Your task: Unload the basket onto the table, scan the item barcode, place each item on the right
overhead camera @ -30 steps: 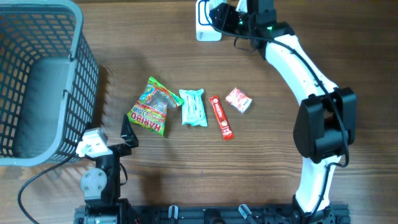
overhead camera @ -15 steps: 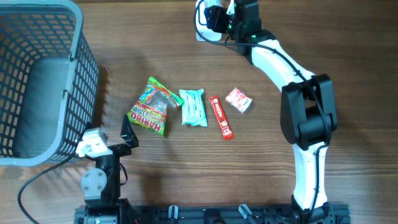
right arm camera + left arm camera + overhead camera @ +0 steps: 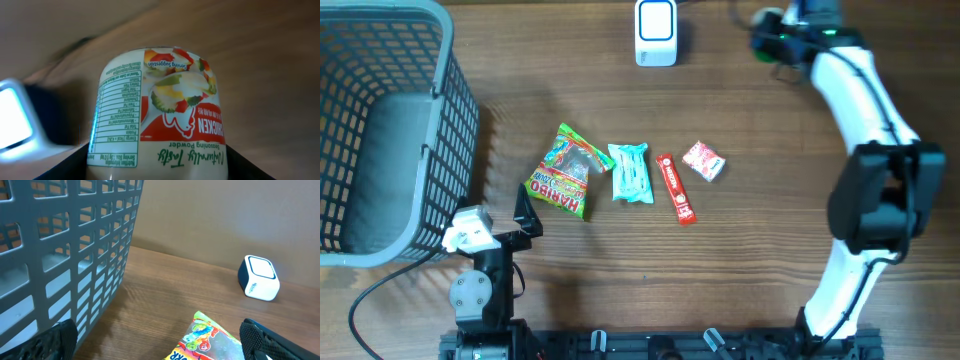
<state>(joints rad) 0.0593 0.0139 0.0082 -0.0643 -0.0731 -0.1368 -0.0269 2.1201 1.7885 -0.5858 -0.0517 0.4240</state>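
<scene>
Nearest us, left gripper (image 3: 160,347) spread fully wide, holding nothing, beside the grey basket (image 3: 450,120), mid-table we see a row of snack packets (image 3: 631,172), farthest, right gripper (image 3: 765,42) partly closed around the chicken powder tub (image 3: 160,110), off the table, right of the white scanner (image 3: 656,32).

Grey lattice basket (image 3: 466,110), white scanner (image 3: 656,32), cream green-lettered jar (image 3: 157,120).

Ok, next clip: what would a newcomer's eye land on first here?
The big grey basket fills the left side of the table. Mid-table lies a row of packets, the bright Haribo bag leftmost. At the far edge, right of the white scanner, the right hand holds a jar of chicken powder, its label filling the wrist view.
</scene>
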